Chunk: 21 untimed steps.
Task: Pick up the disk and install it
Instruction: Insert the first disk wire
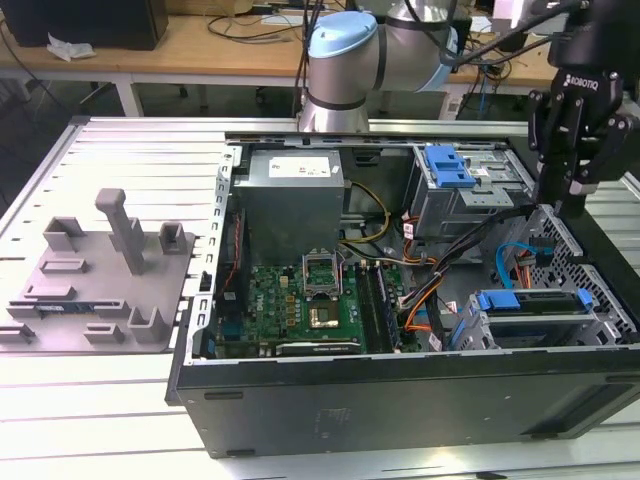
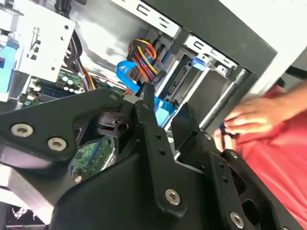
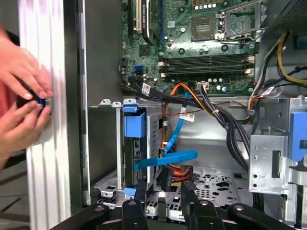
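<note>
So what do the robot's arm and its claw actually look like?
The arm is a silver-grey tube with rounded joints capped in light blue; black cables run along it. The gripper is matte black, with white lettering on its body in the exterior view and silver screws on its linked fingers.

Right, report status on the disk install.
Gripper open, empty, above case near drive cage. Disk looks seated in cage, blue carrier showing. Person's hands at case edge.

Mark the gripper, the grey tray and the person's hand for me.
gripper point(image 1: 562, 203), exterior view, midway between the tips of its jaws.
grey tray point(image 1: 95, 292), exterior view, bare flat base.
person's hand point(image 2: 256, 115), second wrist view, its knuckles.
</note>
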Each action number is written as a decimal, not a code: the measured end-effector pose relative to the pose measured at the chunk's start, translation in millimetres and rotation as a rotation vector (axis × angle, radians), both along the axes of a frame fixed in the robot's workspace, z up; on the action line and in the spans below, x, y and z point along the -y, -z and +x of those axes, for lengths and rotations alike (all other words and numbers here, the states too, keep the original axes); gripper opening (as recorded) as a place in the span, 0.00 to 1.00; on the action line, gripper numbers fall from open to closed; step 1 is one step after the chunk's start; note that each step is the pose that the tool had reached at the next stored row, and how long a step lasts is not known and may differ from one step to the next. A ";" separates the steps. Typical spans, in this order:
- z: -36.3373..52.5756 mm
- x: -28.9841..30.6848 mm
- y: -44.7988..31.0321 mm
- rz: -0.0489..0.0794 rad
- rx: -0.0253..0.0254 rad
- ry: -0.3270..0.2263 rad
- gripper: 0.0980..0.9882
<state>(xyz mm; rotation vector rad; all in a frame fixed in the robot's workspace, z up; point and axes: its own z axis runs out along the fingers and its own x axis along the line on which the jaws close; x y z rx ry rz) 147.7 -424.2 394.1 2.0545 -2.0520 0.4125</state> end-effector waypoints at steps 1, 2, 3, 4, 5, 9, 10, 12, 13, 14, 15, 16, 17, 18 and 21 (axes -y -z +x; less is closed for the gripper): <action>0.0 -6.2 0.3 -0.036 0.0000 0.000 0.36; 0.0 -11.3 1.0 -0.057 0.0000 0.000 0.36; 0.0 -14.2 1.7 -0.065 0.0022 0.001 0.36; 0.1 -14.4 2.2 -0.067 0.0080 0.010 0.36; 0.0 -14.4 2.6 -0.068 0.0120 0.024 0.36; 0.0 -14.4 5.5 -0.068 0.0110 0.087 0.36; 0.0 -14.4 7.0 -0.068 0.0107 0.109 0.36; 0.0 -14.4 8.9 -0.069 0.0103 0.135 0.36; 0.0 -14.4 10.5 -0.069 0.0099 0.159 0.36; 0.0 -14.4 11.3 -0.069 0.0096 0.172 0.36; 0.0 -14.4 11.6 -0.071 0.0094 0.180 0.36; 0.0 -14.5 11.5 -0.072 0.0095 0.181 0.36; 0.0 -14.7 11.7 -0.072 0.0095 0.182 0.36; 0.0 -15.6 12.4 -0.072 0.0097 0.180 0.36; 0.0 -15.9 13.7 -0.074 0.0276 0.174 0.36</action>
